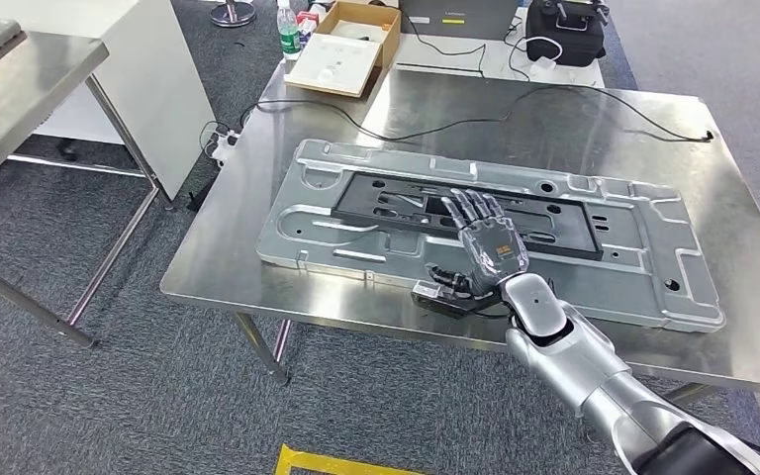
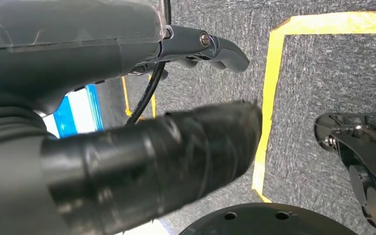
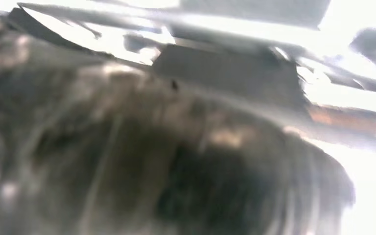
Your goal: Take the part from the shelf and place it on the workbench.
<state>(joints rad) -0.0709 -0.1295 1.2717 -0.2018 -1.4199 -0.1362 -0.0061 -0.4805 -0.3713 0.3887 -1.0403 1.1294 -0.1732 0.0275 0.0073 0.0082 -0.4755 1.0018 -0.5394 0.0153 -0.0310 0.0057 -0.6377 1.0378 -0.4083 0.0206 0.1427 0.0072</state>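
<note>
A black rectangular frame part (image 1: pixel 554 223) lies flat on a large stamped silver panel (image 1: pixel 673 267) on the steel workbench (image 1: pixel 218 267). My right hand (image 1: pixel 490 242) is over the near middle of the black part, fingers straight and spread, pointing away from me, gripping nothing. I cannot tell whether the fingertips touch the part. The right wrist view is blurred and shows a dark bar, probably that part (image 3: pixel 225 68), close ahead. My left hand (image 2: pixel 127 122) hangs over the carpet with thumb and fingers apart and nothing in it.
At the bench's far end are a cardboard box (image 1: pixel 346 45), a green bottle (image 1: pixel 288 32) and a black bag (image 1: pixel 566 30). A black cable (image 1: pixel 435 124) runs across the bench. Another steel table (image 1: pixel 20 89) stands to the left. Yellow floor tape (image 1: pixel 336 463) lies below.
</note>
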